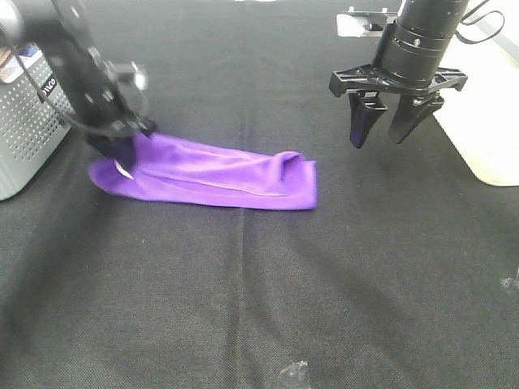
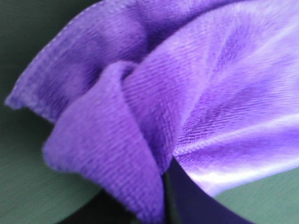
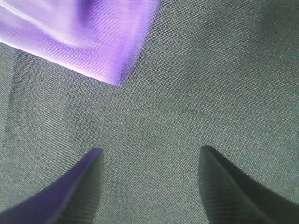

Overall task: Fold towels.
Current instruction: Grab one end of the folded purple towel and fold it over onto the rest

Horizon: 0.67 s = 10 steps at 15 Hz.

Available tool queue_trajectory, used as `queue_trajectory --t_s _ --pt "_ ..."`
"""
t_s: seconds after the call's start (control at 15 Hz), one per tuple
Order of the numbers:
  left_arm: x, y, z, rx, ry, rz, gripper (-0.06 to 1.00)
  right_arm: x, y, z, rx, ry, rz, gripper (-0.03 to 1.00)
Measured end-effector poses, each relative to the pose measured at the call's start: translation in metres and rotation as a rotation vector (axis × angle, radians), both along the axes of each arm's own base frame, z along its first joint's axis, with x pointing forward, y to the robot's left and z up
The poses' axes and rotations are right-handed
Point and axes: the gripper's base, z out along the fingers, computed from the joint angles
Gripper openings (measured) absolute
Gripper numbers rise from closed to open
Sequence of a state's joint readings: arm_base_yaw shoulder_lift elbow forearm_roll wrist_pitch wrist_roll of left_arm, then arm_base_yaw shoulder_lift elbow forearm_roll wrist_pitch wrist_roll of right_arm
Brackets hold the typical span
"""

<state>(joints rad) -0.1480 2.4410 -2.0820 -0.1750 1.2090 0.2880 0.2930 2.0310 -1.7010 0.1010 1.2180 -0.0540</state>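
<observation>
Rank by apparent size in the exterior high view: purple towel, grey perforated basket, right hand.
1. purple towel
2-3. grey perforated basket and right hand: roughly alike. The basket is cropped by the frame and the hand sits nearer the camera, so unranked.

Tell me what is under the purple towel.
The purple microfibre towel lies on the black woven tablecloth. Its left end is gripped by the left claw; anything beneath the folds is hidden.

Black table [image 1: 259, 308]; purple towel [image 1: 227, 174], grey basket [image 1: 24, 130] on it
</observation>
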Motion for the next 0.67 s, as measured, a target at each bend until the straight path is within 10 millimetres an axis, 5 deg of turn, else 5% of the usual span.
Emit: queue_trajectory --t_s 0.2,0.33,0.67 --pt "-0.002 0.001 0.039 -0.016 -0.082 -0.024 0.04 -0.002 -0.001 0.008 0.005 -0.017 0.0 0.57" --pt "-0.002 -0.011 0.047 -0.084 -0.101 -0.058 0.04 -0.004 -0.001 0.015 0.01 -0.034 0.0 0.57" --pt "-0.007 -0.088 0.032 -0.2 -0.081 -0.142 0.04 -0.014 -0.004 0.046 0.032 -0.107 0.0 0.57"
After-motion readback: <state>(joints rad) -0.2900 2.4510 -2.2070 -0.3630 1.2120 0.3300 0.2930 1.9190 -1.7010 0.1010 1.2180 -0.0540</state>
